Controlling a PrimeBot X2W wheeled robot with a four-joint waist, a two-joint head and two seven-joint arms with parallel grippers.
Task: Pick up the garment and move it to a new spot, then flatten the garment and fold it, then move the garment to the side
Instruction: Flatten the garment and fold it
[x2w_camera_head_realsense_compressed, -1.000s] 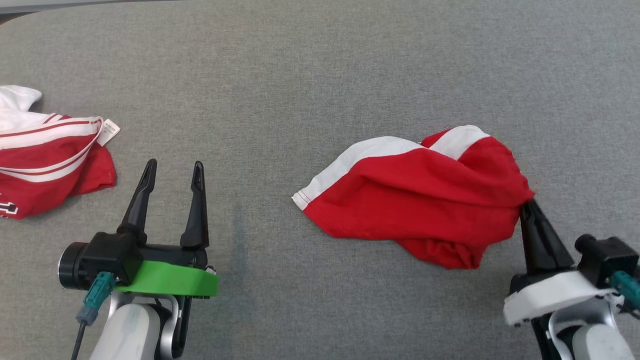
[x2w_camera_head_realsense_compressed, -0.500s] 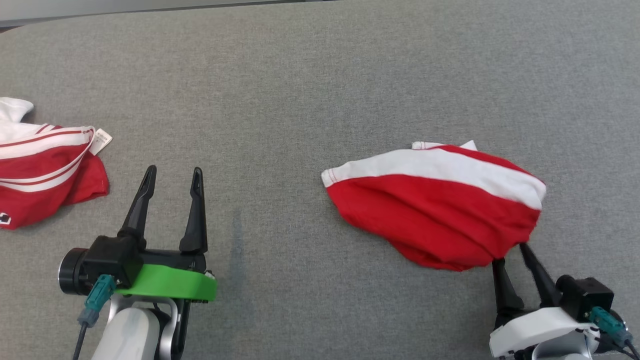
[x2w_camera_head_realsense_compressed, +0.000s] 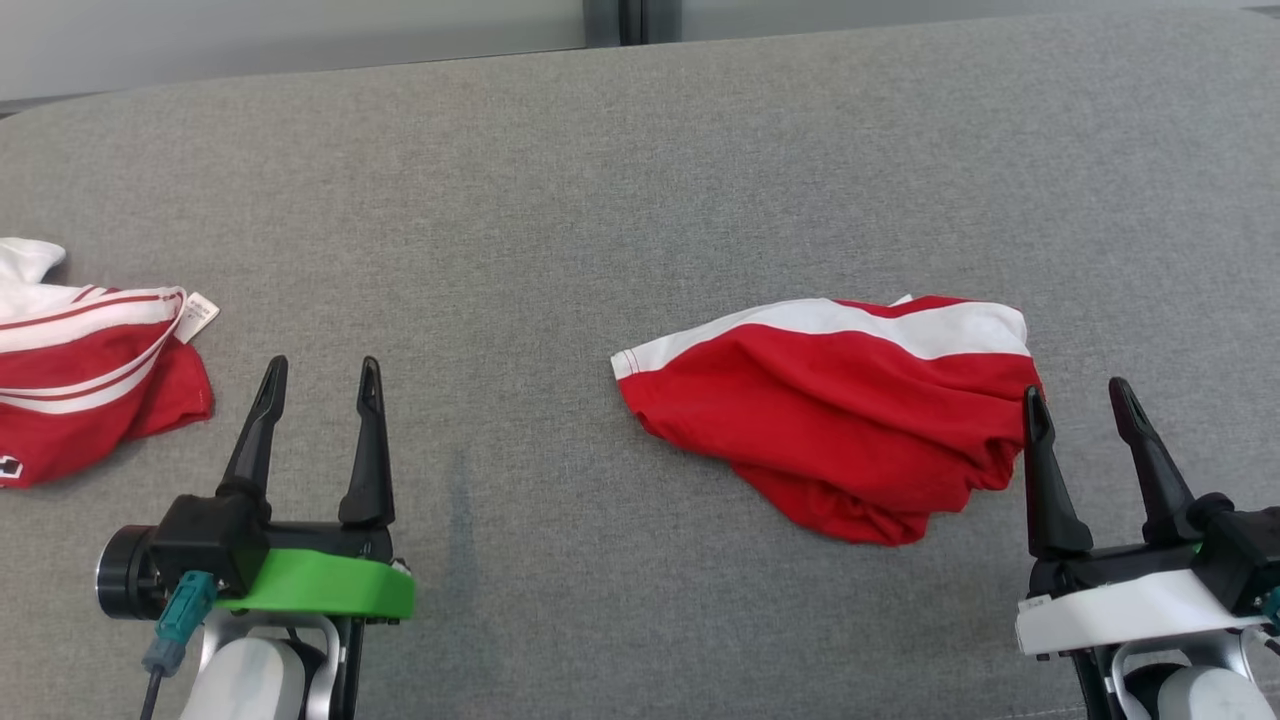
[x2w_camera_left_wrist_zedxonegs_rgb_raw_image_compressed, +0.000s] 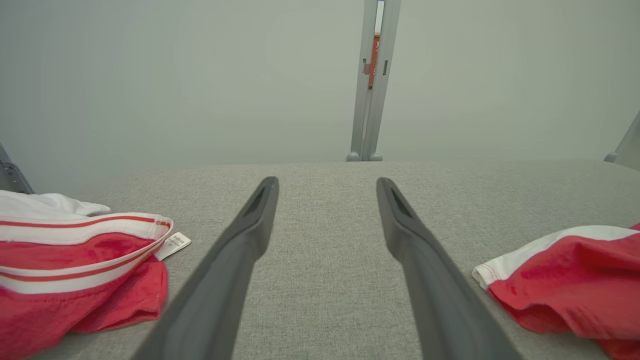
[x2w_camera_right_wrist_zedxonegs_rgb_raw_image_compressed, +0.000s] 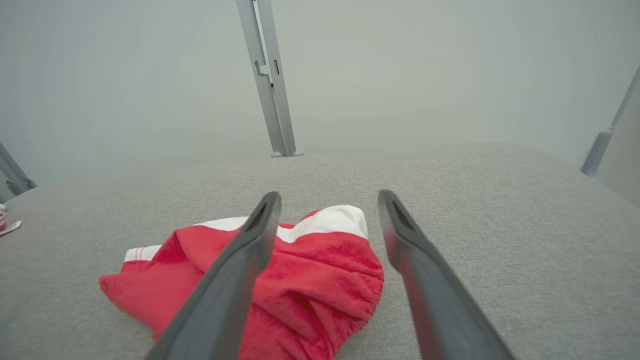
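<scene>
Red garment (x2w_camera_head_realsense_compressed: 840, 420) lay bunched on grey table (x2w_camera_head_realsense_compressed: 600, 180) at 3 o'clock in head view, right gripper (x2w_camera_head_realsense_compressed: 1075, 390) splayed empty just beside its 3 o'clock edge, probably poised for flattening, left gripper (x2w_camera_head_realsense_compressed: 322, 362) likewise agape, idle at 8 o'clock.

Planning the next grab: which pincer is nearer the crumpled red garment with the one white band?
Right. The right pincer stands open beside the right edge of the garment; the left pincer is far off to its left, closer to the striped garment.
</scene>
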